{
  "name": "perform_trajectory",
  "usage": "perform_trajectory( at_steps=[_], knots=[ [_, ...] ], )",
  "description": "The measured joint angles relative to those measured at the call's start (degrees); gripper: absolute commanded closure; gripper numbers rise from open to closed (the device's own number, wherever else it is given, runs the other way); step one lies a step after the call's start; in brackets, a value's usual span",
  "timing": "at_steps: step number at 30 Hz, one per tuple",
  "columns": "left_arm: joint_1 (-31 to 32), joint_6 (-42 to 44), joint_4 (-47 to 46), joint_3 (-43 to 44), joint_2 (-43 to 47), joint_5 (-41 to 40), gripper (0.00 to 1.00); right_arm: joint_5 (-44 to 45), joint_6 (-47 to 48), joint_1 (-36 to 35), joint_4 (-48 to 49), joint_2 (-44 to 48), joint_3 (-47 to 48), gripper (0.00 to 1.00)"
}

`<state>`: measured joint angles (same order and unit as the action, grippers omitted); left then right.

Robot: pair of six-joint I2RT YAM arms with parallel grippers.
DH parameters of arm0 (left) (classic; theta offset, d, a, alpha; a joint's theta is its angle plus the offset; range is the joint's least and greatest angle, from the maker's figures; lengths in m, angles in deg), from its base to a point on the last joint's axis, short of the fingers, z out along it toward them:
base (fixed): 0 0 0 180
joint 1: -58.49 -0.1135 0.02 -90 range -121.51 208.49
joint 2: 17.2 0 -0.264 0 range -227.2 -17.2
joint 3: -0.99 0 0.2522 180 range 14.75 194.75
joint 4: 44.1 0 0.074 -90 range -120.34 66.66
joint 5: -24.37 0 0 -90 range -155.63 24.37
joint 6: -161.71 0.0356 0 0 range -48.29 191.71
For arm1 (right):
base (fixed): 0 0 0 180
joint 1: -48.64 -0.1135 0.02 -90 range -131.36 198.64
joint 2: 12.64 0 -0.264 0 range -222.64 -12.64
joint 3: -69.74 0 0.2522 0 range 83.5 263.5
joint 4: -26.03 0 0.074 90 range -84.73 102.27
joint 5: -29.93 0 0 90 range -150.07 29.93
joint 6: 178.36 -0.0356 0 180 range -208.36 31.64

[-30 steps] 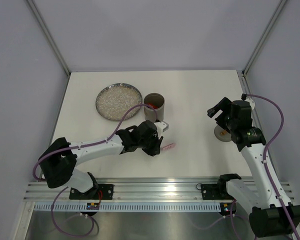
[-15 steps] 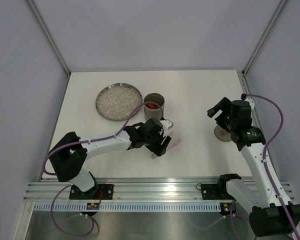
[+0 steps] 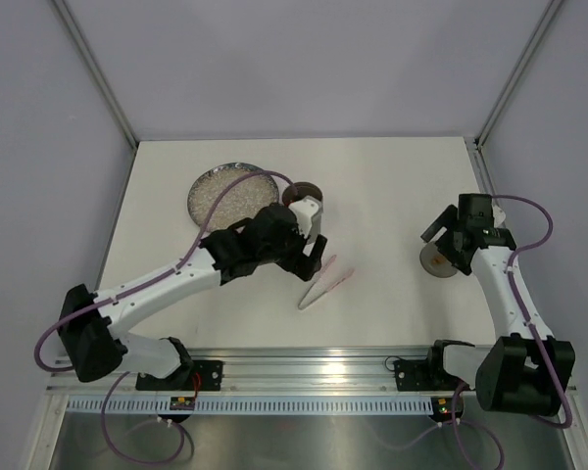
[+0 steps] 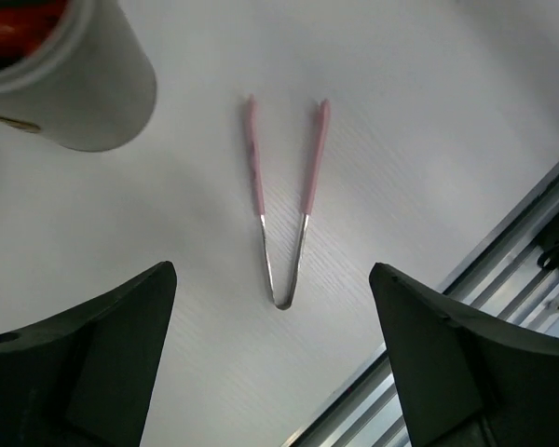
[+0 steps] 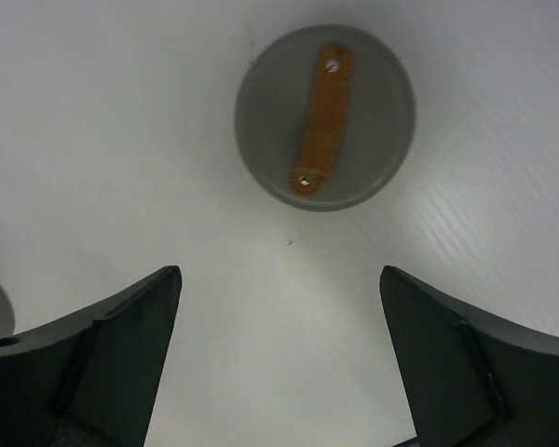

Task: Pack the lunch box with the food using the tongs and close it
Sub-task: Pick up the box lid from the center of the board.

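The table (image 3: pixel 392 186) holds tongs (image 4: pixel 284 200) and lunch box (image 4: pixel 84 93) before the left hand (image 4: pixel 272 267), a plate (image 3: pixel 216 196), and a disc (image 5: pixel 324 116) before the right hand (image 5: pixel 279 270).

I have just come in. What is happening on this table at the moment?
Two robot arms are packing a lunch box. The pink tongs lie flat on the table, held by nothing, and the left gripper hangs open above them. The grey lunch box stands beside them, lid off, with red food inside. The right gripper, also open, hovers over the round grey lid, which lies apart on the right side of the table. The box is not yet closed.
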<state>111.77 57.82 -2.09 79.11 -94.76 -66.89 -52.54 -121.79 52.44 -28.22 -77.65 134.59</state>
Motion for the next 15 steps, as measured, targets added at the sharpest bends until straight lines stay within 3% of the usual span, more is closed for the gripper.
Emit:
perform_trajectory(
  at_steps=[2,7,15],
  knots=[
    [-2.4,-0.9,-0.1,0.2,2.8,-0.3,0.12,1.0,0.0,2.5,-1.1,-2.1,0.0,0.05],
    [-7.7,-3.7,0.1,0.1,7.1,-2.3,0.11,1.6,-0.1,5.5,-1.4,-6.8,0.1,0.26],
    [-8.2,-5.2,0.5,-2.5,9.0,-3.5,0.11,2.1,0.4,7.0,0.8,-17.2,2.3,0.32]
  ],
)
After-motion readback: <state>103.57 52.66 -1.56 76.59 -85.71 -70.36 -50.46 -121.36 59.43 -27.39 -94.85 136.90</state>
